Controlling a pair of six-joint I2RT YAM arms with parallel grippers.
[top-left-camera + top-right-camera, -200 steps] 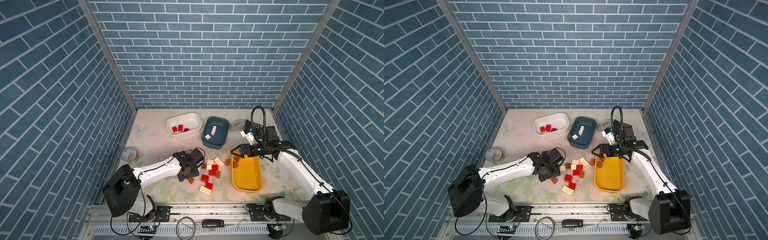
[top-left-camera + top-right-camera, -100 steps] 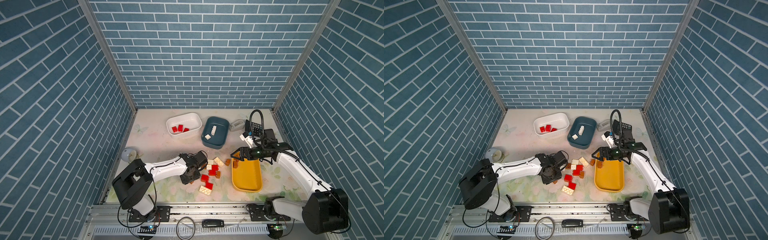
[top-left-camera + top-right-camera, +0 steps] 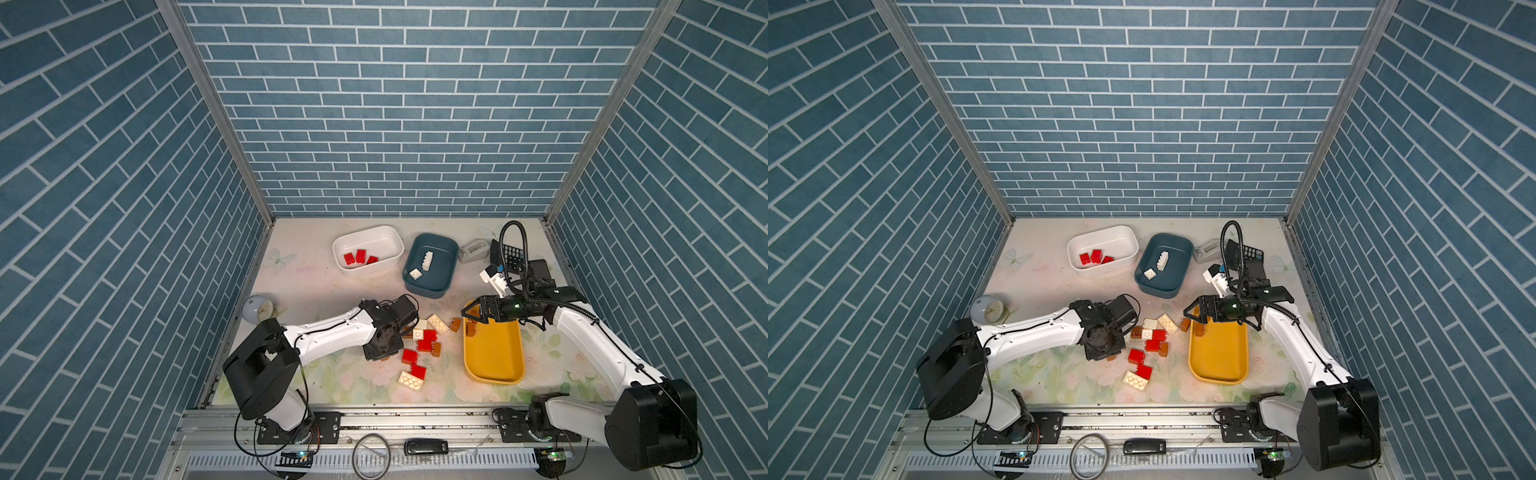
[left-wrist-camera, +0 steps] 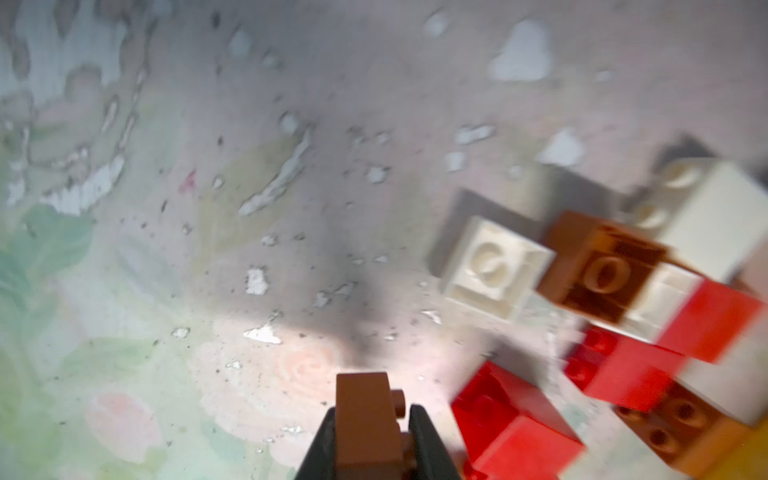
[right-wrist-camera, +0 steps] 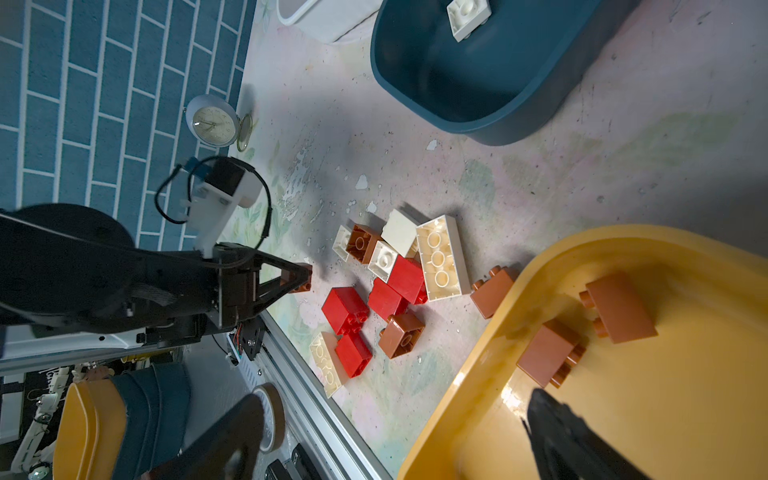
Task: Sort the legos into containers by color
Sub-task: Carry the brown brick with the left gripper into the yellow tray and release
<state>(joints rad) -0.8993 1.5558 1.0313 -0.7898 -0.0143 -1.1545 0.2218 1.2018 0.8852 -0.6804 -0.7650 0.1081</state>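
Left wrist view: left tool (image 4: 372,417), open one second ago, now clenched on brown brick (image 4: 363,399) beside pile (image 4: 598,274); carry to yellow tub (image 3: 494,353) likely next. Right tool (image 3: 469,314) released over it.

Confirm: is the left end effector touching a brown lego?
Touching. The left wrist view shows the left end effector shut on the brown lego, a jaw pressed against each side.

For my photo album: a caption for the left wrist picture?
Left gripper pinching a brown lego, loose legos scattered nearby on the floral mat.
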